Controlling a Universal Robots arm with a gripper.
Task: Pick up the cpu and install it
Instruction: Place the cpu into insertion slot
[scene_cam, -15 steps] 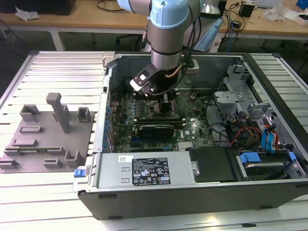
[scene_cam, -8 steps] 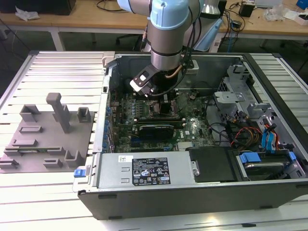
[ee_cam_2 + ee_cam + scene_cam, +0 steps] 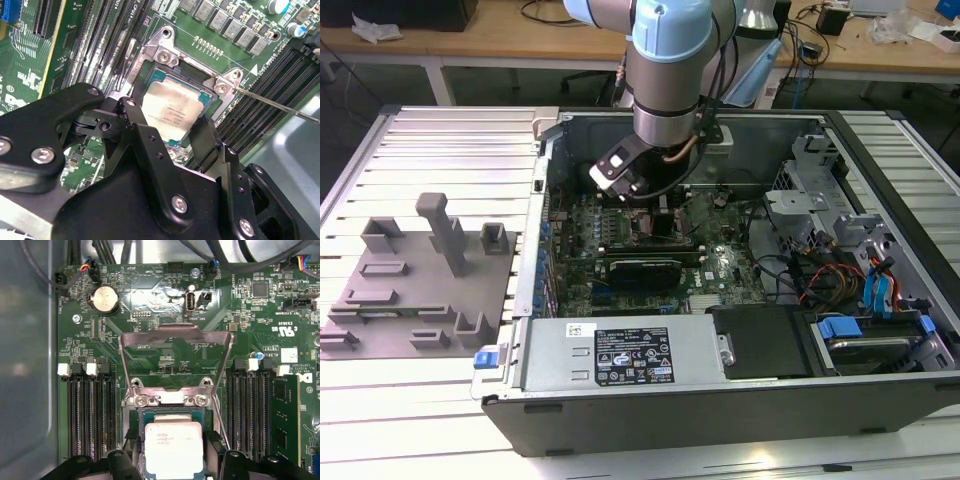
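Resting in the open socket (image 3: 167, 54), the cpu (image 3: 173, 449) shows a pale silver top on a green base, flanked by the gripper (image 3: 170, 124); whether it is clamped cannot be told.

Pale silver square cpu (image 3: 173, 440) with green rim: near edge cut off by frame edge in first wrist view. In second wrist view, cpu (image 3: 172, 112) has one corner hidden behind black metal hand (image 3: 167, 124). Contact between hand and cpu: cannot tell. Hand (image 3: 173, 455) cropped by frame edge in first wrist view. Thin steel socket lever (image 3: 280, 104) runs off frame edge. Exterior view: grey-and-blue robot arm (image 3: 665, 80) covers part of green motherboard (image 3: 720, 265), and arm's upper part is cut off by frame edge. White printed label (image 3: 630, 358): text too small to tell.
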